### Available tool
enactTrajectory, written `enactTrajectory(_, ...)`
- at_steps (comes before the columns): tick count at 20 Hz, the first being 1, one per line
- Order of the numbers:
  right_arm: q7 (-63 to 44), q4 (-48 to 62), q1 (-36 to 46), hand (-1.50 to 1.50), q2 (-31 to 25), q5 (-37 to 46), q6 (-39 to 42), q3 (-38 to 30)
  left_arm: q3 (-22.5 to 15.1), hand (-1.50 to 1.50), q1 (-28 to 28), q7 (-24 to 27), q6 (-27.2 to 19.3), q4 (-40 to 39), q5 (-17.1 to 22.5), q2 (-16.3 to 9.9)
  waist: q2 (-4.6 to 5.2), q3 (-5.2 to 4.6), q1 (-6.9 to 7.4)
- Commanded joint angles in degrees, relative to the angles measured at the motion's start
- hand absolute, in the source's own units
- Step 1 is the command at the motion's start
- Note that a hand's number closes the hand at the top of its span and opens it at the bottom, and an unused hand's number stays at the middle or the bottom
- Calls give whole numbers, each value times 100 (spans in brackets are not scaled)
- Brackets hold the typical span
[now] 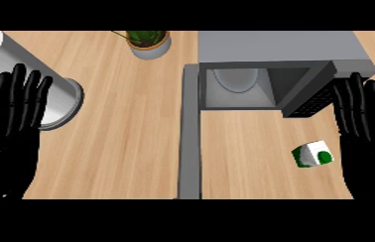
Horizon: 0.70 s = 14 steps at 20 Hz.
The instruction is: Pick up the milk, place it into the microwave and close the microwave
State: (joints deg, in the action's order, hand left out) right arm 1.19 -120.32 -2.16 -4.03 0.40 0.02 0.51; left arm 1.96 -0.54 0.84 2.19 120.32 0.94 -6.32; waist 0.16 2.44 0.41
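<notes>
The milk [313, 154], a small white carton with green markings, stands on the wooden counter at the lower right. The grey microwave [278, 67] sits at the upper right with its cavity showing. Its door [190, 132] is swung open and seen edge-on as a long grey strip running down the middle of the view. My right hand [355, 114] is at the right edge, fingers straight and up, just right of the milk and apart from it. My left hand [22, 102] rests open at the left edge, fingers up.
A large grey cylinder [55, 92] lies behind my left hand at the left edge. A potted plant [149, 41] stands at the back, left of the microwave. The counter [124, 147] between the cylinder and the door is bare wood.
</notes>
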Motion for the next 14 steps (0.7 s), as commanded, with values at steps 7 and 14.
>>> enactTrajectory(7,-70,-338,-586,-150,-745,-1090,914,-844,486,-150,-109,-624,587,-354,1687,-48,-33,-247,-109)
enactTrajectory(14,42,-711,-1379,-150,-640,-1466,1092,-1413,1286,-150,948,-816,1356,236,2976,-423,-32,-246,-28)
